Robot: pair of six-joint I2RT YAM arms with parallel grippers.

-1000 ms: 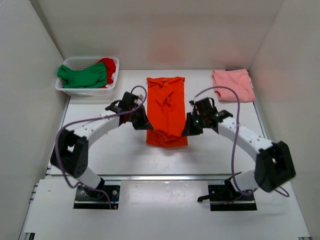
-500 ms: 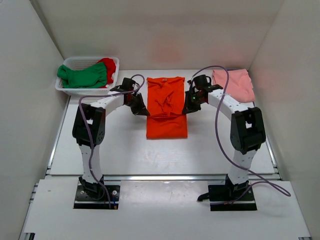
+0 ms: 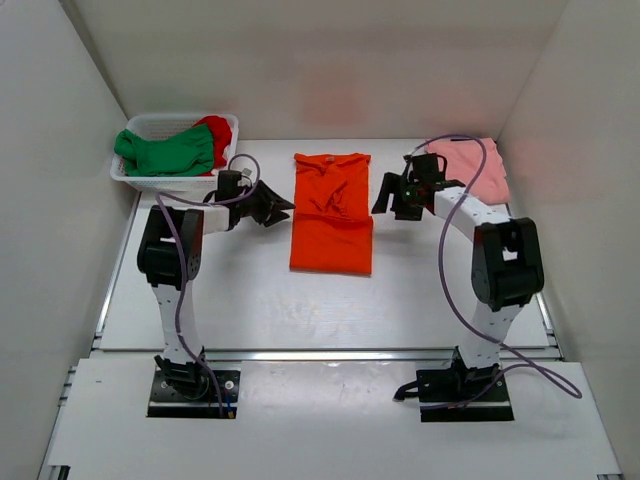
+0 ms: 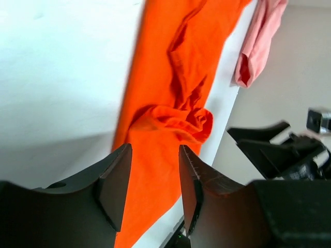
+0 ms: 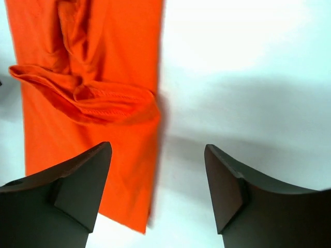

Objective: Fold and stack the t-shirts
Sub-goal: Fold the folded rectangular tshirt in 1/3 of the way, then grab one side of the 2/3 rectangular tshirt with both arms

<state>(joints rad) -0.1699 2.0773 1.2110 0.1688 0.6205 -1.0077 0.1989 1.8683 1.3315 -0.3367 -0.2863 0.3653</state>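
On the table (image 3: 250, 290), seen from above, you have the orange t-shirt (image 3: 332, 215) lying as a narrow strip in the middle, the left gripper (image 3: 282, 208) just beside its left edge and the right gripper (image 3: 386, 199) just beside its right; the pink t-shirt (image 3: 468, 170) lies far right, the green t-shirt (image 3: 165, 152) and red t-shirt (image 3: 219, 130) in the basket (image 3: 140, 181) far left. From the left wrist, your jaws stand narrowly apart, holding nothing, orange cloth beyond them. From the right wrist, they stand wide and empty beside the shirt's rumpled fold
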